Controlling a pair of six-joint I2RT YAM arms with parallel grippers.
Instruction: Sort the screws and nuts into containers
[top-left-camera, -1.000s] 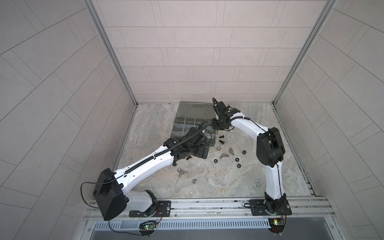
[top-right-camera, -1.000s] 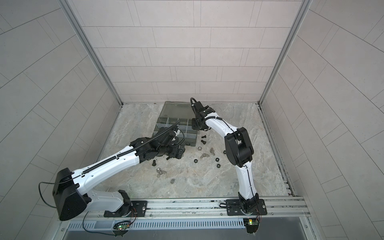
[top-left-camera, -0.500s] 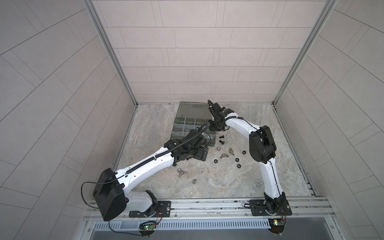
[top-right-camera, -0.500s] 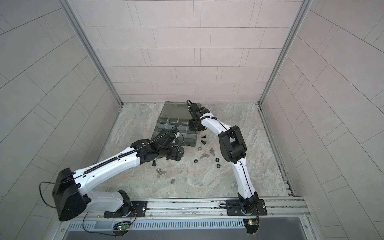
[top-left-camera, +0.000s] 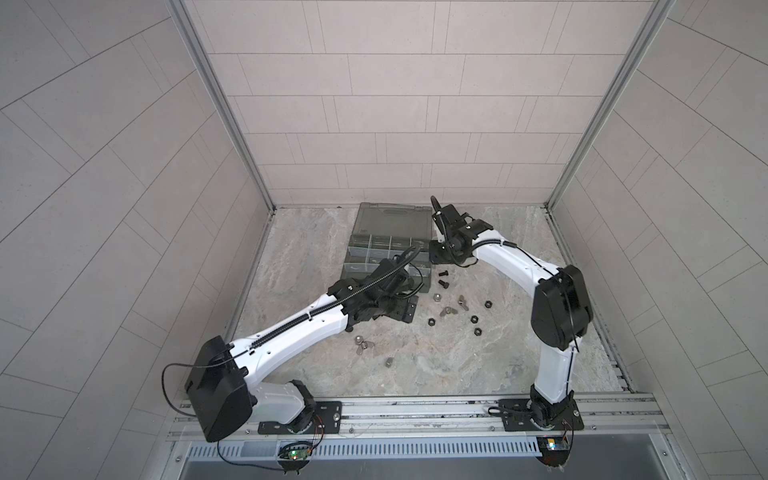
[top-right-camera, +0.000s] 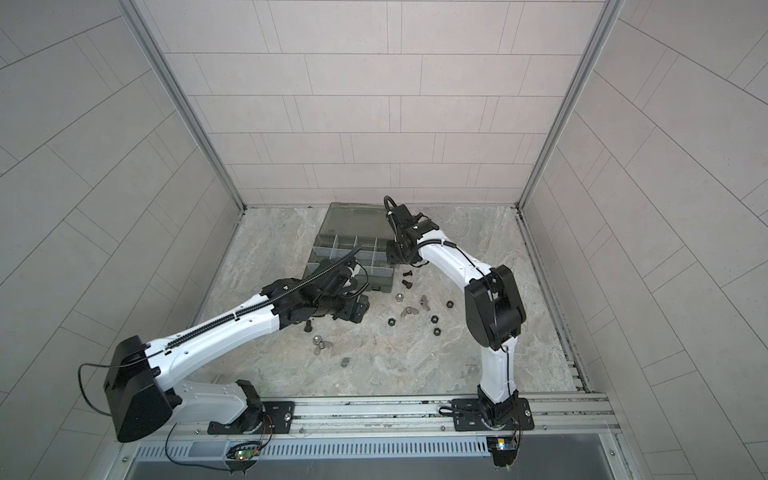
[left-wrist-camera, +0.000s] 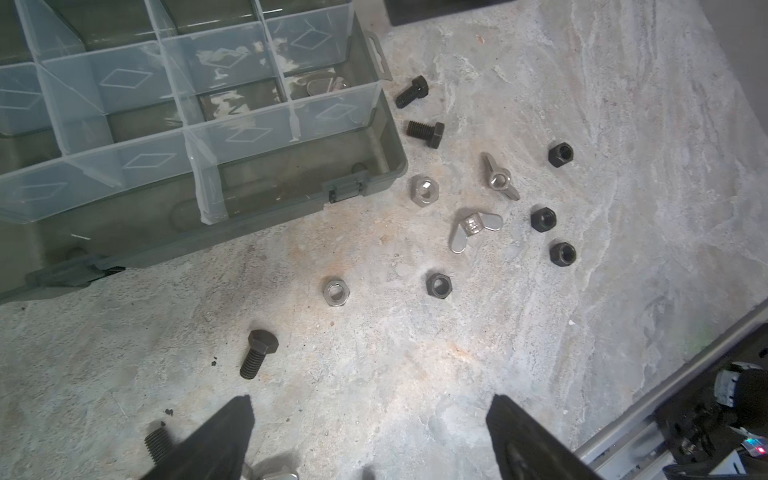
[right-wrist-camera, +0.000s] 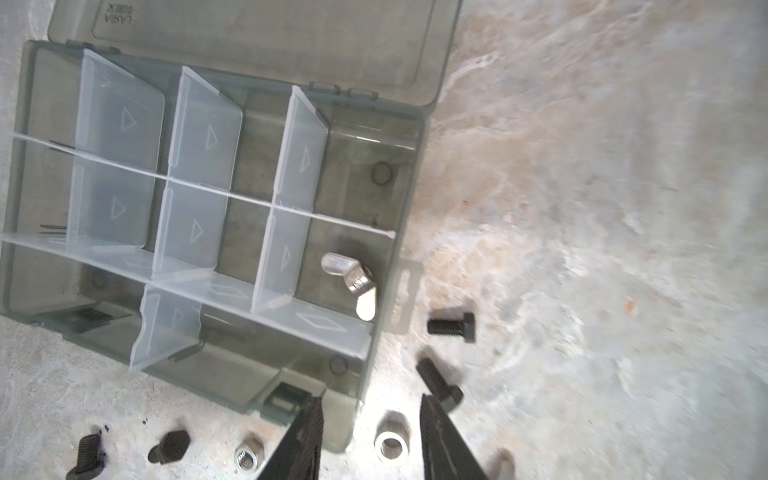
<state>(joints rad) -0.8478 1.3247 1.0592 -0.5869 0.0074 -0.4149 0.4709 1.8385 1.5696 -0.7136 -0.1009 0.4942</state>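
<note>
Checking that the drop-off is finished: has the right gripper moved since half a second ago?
Yes. In a top view the right gripper has drawn back rightward, off the right edge of the organizer case and to a spot just beside it.

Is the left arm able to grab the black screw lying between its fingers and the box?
Probably yes. The left fingers stand wide open, and the screw lies on bare table just ahead of them, nothing covering or crowding it.

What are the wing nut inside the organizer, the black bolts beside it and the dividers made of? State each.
Silver wing nut: bright metal, likely plated or stainless steel; it glints.
Short black hex-head bolts: probably steel with matte black coating; dull, threaded.
Pale dividers: thin translucent plastic; the grey-green case shows through.
</note>
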